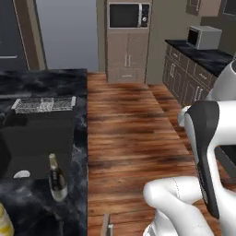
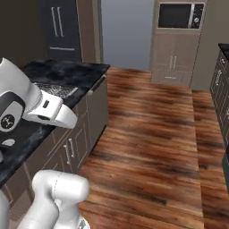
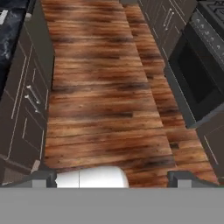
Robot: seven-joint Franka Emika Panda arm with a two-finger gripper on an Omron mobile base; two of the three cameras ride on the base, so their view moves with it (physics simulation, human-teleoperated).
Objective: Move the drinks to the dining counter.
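A dark wine bottle [image 1: 57, 179] with a cream label stands upright on the black marble worktop [image 1: 78, 152], just in front of the sink's near right corner. A yellow juice bottle [image 1: 4, 225] shows partly at the bottom left edge. In the hand view my gripper [image 3: 113, 178] is open, its fingertips [image 3: 43, 178] wide apart with nothing between them. It hangs over the wooden floor, well to the right of the bottles. The dining counter is out of view.
A sink [image 1: 32, 140] and a wire dish rack [image 1: 44, 104] sit in the worktop over handled cupboard doors. A dark oven front [image 3: 197, 83] lines the floor's other side. A microwave [image 1: 203, 37] sits on the far counter. Open wooden floor [image 1: 133, 133] lies between.
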